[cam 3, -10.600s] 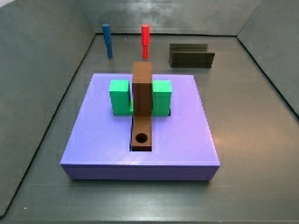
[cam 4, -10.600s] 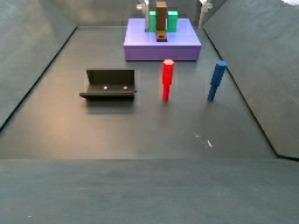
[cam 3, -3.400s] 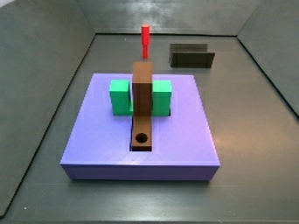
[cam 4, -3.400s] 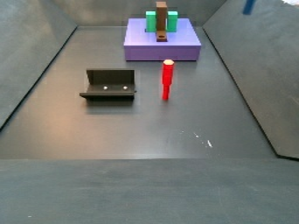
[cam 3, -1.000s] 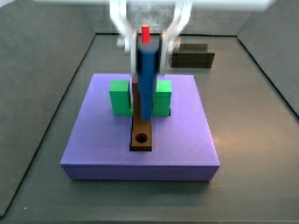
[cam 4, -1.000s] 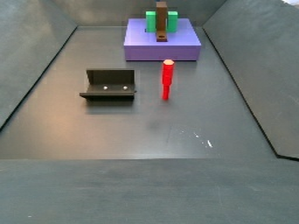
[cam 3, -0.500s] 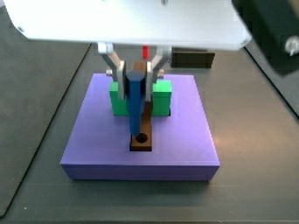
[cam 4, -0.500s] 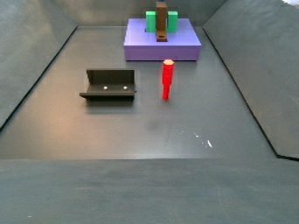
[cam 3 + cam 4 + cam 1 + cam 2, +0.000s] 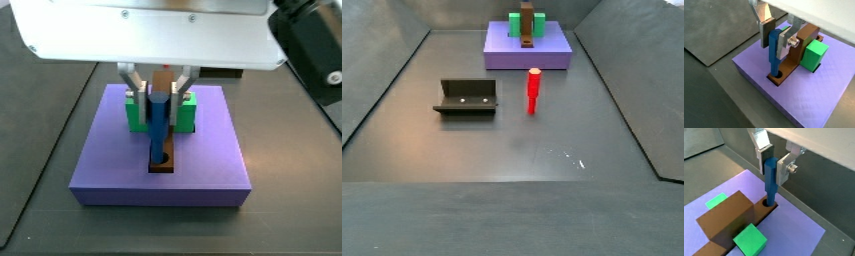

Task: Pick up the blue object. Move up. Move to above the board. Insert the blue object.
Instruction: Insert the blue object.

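Note:
The blue object (image 9: 773, 52) is a thin blue peg standing upright between my fingers, and my gripper (image 9: 775, 37) is shut on its upper part. Its lower end sits at the edge of the round hole (image 9: 776, 77) of the brown strip (image 9: 808, 33) on the lavender board (image 9: 817, 100). The same shows in both wrist views: the blue object (image 9: 771, 180), my gripper (image 9: 773, 164), the hole (image 9: 769, 204). In a side view my gripper (image 9: 155, 88) hangs over the board (image 9: 107, 150) with the blue object (image 9: 159, 128) reaching down to the strip's near end.
A green block (image 9: 815, 52) straddles the brown strip behind the hole. On the dark floor in front of the board (image 9: 509, 58) stand a red peg (image 9: 533, 90) and the fixture (image 9: 466, 97). Grey walls enclose the floor.
My gripper has come down with the blue object. The peg's lower end, above the strip half a second ago, now sits at the hole.

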You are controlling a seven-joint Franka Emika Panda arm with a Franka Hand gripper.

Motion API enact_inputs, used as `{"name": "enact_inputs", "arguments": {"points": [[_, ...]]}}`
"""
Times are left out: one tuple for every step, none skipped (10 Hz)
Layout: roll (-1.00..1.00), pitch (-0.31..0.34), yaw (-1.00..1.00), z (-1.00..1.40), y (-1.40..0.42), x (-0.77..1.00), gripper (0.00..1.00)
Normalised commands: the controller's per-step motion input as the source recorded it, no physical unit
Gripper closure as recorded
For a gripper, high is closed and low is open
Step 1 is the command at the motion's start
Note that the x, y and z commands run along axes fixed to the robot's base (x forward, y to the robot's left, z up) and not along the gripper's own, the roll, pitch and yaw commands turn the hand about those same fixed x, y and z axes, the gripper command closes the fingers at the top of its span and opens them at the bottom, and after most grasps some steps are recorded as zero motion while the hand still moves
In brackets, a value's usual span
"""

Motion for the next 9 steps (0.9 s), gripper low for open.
{"name": "enact_inputs", "arguments": {"points": [[0.08, 0.027, 0.00, -0.05, 0.05, 0.17, 1.00], [0.01, 0.000, 0.00, -0.02, 0.00, 0.02, 1.00], [0.00, 0.000, -0.01, -0.02, 0.00, -0.02, 1.00], [0.00, 0.000, -0.03, -0.04, 0.00, -0.08, 1.00], [0.00, 0.000, 0.00, -0.08, 0.00, 0.00, 1.00], [0.02, 0.000, 0.00, -0.15, 0.00, 0.00, 1.00], [0.01, 0.000, 0.00, -0.13, 0.00, 0.07, 1.00], [0.04, 0.000, 0.00, -0.27, 0.00, 0.12, 1.00], [0.06, -0.006, 0.00, -0.43, -0.02, 0.17, 1.00]]}}
